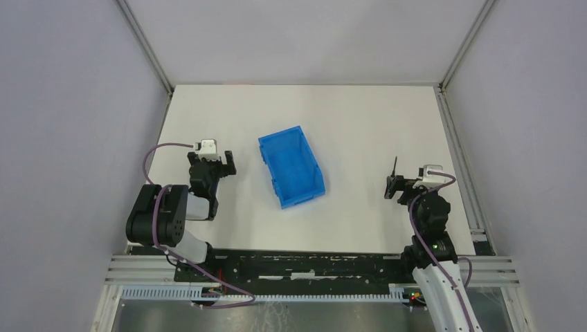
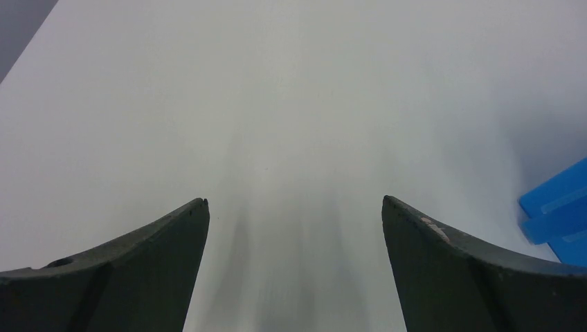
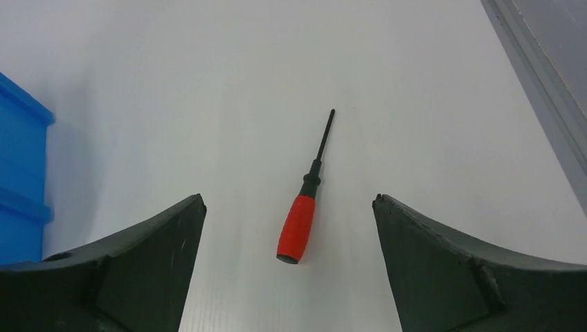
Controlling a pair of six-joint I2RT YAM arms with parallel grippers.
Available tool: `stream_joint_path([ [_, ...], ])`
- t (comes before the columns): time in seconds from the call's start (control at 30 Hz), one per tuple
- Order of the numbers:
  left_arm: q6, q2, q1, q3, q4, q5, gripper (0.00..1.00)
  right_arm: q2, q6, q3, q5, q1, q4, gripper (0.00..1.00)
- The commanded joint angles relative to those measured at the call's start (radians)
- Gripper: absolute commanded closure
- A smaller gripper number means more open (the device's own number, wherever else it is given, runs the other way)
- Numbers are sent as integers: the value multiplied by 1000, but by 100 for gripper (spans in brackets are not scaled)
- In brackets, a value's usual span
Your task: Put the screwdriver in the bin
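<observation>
The screwdriver [image 3: 296, 228], with a short red handle and a thin dark shaft, lies flat on the white table, shaft pointing away. In the top view only its shaft [image 1: 394, 167] shows, at the right. My right gripper [image 3: 289, 199] is open and hovers above the handle, with a finger on each side and not touching it; it also shows in the top view [image 1: 400, 185]. The blue bin [image 1: 291, 166] stands empty mid-table, left of the screwdriver, and its wall shows in the right wrist view [image 3: 21, 180]. My left gripper [image 1: 212, 160] is open and empty left of the bin, as the left wrist view [image 2: 295, 199] shows.
The table is white with grey walls on three sides. A metal rail [image 3: 540, 76] runs along the table's right edge, close to the screwdriver. A corner of the bin [image 2: 557, 211] shows at the right of the left wrist view.
</observation>
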Motion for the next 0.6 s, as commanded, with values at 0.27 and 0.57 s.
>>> stream_joint_path([
  [0.27,-29,-17,7,3,32,14,0,448,-85,644,63,-2,-94,2],
  [0.57,-29,-17,7,3,32,13,0,1193,-119,1286,-91,-32,-723,2],
])
